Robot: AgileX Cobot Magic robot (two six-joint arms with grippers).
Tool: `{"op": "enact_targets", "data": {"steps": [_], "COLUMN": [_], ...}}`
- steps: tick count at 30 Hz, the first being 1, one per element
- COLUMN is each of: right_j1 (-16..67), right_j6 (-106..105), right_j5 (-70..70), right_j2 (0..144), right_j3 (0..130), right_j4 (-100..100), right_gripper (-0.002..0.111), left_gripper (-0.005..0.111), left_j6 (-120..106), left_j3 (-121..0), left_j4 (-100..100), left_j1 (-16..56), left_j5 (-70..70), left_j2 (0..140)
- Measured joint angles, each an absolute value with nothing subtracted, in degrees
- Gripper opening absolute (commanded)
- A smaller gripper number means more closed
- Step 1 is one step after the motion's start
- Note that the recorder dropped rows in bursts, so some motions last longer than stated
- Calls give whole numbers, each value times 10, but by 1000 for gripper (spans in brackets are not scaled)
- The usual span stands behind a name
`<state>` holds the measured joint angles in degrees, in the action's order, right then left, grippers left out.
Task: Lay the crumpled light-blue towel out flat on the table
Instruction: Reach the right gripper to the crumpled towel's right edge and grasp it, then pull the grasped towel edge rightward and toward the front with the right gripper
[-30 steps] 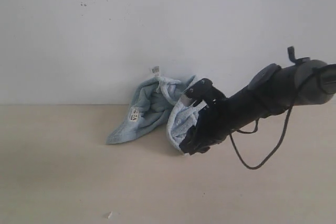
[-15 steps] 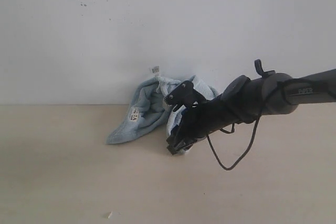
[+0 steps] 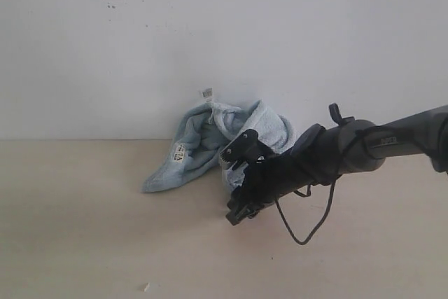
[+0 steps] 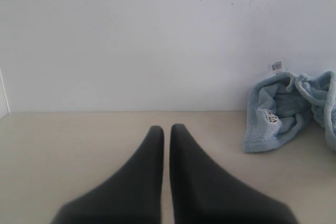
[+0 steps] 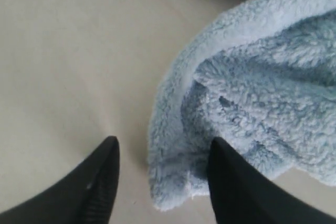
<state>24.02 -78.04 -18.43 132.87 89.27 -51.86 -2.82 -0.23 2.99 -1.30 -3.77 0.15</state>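
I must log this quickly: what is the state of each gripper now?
Left gripper: closed, holding nothing.
Right gripper: open, towel corner between its jaws, not gripped.

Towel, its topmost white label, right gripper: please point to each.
towel (image 3: 269, 127), exterior view, fluffy upper right fold
topmost white label (image 3: 206, 93), exterior view, its middle
right gripper (image 5: 164, 142), right wrist view, midway between fingertips

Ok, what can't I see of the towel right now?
- Exterior view: the right gripper hides the towel's near corner.
- Left wrist view: part of the towel is cut off by the frame edge.
- Right wrist view: only one corner shows; whether the gripper touches it is unclear.
- Label print: too small in any view.
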Motion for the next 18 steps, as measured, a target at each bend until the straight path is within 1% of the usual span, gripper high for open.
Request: {"op": "enact_targets", "data": {"steps": [1,3,4,6,12,18], "right_j1": [240,240,240,240,240,225], "right_j6": [-785,-790,-788,-769,-695,-656], "right_j5": [-184,-184,-184,-186,-236,-227], "right_j2": [1330,1332,1333,1333,1321,1250], "right_j3": [893,895,895,895,889,793], "right_j4": [-520,-523,-523,-524,-496,-470], "right_gripper": [23,4,0,2,3,3], "left_gripper": [4,4,4,4,4,4], "left_j6": [-28,-28,-28,-28,-28,-28], "left_j3": [-2,-2,-2,-2,-2,-2], "left_j4": [30,30,30,30,30,30], "left_j1": [-13,-13,-13,-13,-13,-13], "left_j5": [-38,-38,-38,-38,-38,-38], "left_j2": [2,2,2,2,2,2]}}
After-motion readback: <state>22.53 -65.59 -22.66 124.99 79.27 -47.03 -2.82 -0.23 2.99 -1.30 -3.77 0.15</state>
